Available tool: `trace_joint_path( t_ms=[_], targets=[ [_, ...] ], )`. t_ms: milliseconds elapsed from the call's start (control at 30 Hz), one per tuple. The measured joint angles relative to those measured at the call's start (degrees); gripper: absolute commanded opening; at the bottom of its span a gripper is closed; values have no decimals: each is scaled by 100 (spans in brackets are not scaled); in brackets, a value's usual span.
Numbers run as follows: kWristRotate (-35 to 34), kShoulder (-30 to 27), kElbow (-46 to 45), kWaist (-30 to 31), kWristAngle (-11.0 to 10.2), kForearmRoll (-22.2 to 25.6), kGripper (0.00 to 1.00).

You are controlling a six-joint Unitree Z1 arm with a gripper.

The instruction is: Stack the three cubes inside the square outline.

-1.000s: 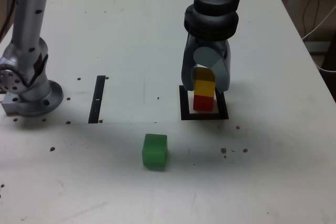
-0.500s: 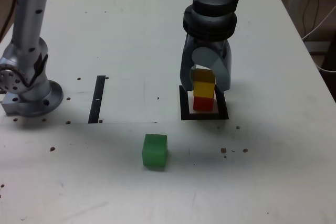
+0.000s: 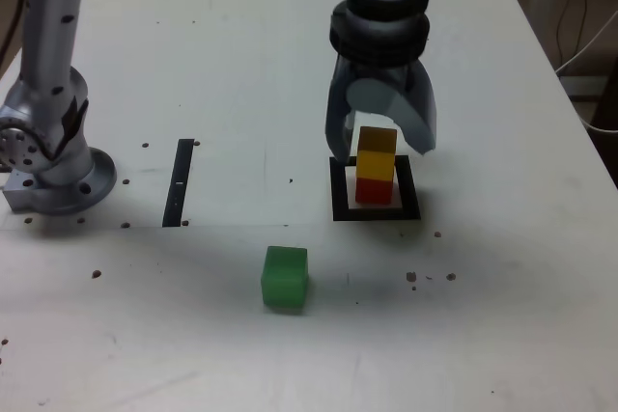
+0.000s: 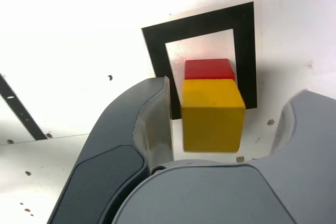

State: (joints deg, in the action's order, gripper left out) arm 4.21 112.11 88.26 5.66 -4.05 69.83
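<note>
Working across the exterior view from its left: the arm's base sits at nine o'clock on the white table, with a thin black strip just toward centre from it. The green cube lies alone near six o'clock, well apart from everything else and not yet stacked. Toward three o'clock of centre is the square outline, and the only things inside it are the red cube, resting on the white middle, and the yellow cube sitting squarely on top of it. The gripper hangs over this pair with its jaws spread wide and nothing held; the wrist view shows the yellow cube between them, clear daylight on one side and the other finger looking very near the cube's face. That closeness is the main risk, I judge: if the arm lifts at a slant or swings sideways before it clears the top, that finger could drag the yellow cube off the red cube or nudge both toward the black border of the outline. Bringing the green cube in later will need a gentle, centred placement, since a two-high stack would topple from a sideways knock.
</note>
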Motion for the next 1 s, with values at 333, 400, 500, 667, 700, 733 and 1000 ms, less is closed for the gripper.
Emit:
trace_joint_path(
  t_ms=[333, 400, 500, 667, 700, 733, 1000],
  targets=[
    [-729, -889, -239, 355, -162, 678, 100],
    [-1015, -962, -239, 528, -177, 981, 100],
    [-1356, -1134, -248, 848, -15, 1241, 100],
    [-1840, -1049, -390, 1310, 524, 1309, 100],
    [-1940, -1024, -405, 1404, 607, 1308, 100],
    [-2058, -1008, -424, 1500, 677, 1302, 100],
    [-2957, -999, -722, 2134, 874, 801, 100]
  ],
)
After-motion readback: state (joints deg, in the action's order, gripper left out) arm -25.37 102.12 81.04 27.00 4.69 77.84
